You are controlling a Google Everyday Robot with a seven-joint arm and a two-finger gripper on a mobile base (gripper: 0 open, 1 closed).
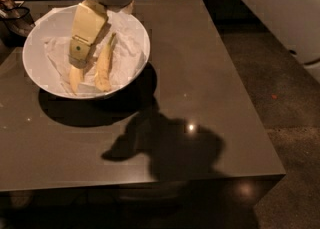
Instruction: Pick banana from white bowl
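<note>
Just above pale banana (pixel 75 78) (bowled): claw (pixel 80 54)

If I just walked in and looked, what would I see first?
The big white bowl stands out, bright against the dark table, near the table's upper-left corner in the picture. The gripper hovers above the bowl right over one banana, and a second banana lies beside it on crumpled white paper. A large dark shadow sprawls over the middle of the table.
</note>
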